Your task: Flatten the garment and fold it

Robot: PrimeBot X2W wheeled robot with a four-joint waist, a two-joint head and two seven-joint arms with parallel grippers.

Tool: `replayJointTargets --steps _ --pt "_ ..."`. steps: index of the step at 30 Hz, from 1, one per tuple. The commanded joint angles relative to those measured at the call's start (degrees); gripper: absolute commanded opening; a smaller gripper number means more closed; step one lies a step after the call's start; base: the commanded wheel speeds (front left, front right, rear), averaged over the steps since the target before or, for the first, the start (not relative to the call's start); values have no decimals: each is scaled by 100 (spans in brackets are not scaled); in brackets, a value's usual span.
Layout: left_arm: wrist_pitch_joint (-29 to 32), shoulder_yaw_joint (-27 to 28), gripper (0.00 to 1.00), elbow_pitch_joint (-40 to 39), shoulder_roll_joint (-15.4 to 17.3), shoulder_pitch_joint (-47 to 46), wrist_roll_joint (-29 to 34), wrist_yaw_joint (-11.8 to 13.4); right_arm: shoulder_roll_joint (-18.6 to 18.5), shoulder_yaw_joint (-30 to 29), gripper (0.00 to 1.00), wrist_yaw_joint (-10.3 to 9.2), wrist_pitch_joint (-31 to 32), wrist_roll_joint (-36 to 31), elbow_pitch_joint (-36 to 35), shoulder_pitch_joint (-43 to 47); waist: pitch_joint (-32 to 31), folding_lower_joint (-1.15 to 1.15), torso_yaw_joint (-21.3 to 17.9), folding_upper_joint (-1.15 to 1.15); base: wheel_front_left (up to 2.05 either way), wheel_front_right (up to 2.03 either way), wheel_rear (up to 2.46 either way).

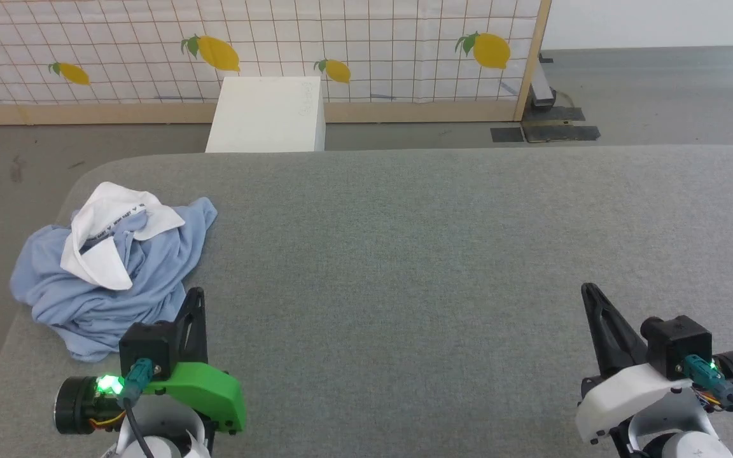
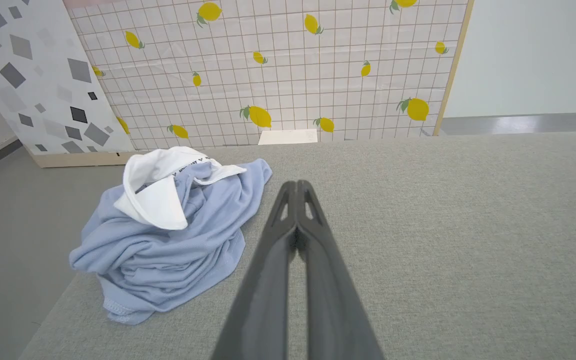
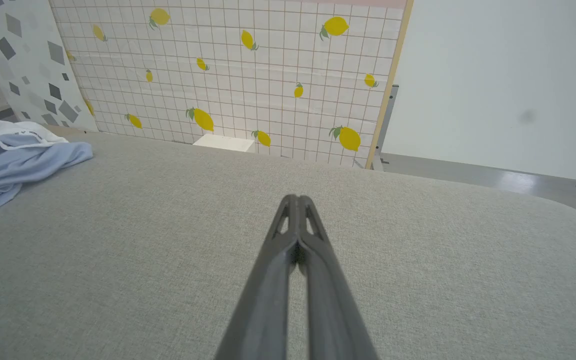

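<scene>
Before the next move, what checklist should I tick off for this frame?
1. Flattened garment: not ok, crumpled heap.
2. Whole garment on the table: cannot tell, it lies at the left edge.
3. Empty left pincer: ok, shut beside the garment.
4. Empty right pincer: ok, shut, far from the garment.
5. Jaws open for a grasp: not ok.
6. Room to spread: ok, bare table to the garment's right.
</scene>
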Motion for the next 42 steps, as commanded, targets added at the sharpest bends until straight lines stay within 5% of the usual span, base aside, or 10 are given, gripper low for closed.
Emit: replayJointTargets --steps 1,2,42 --pt "8 17 0 -16 -26 65 60 38 11 8 0 -10 -1 -36 -29 -85 0 0 0 0 0 0 0" --pt "-1 -4 100 1 0 -2 -3 1 -1 -1 100 0 -1 2 1 0 0 0 0 0 0 0 0" --pt "-444 -180 100 277 55 -90 -379 341 2 -15 100 -3 -323 161 286 -156 -40 0 848 0 0 0 0"
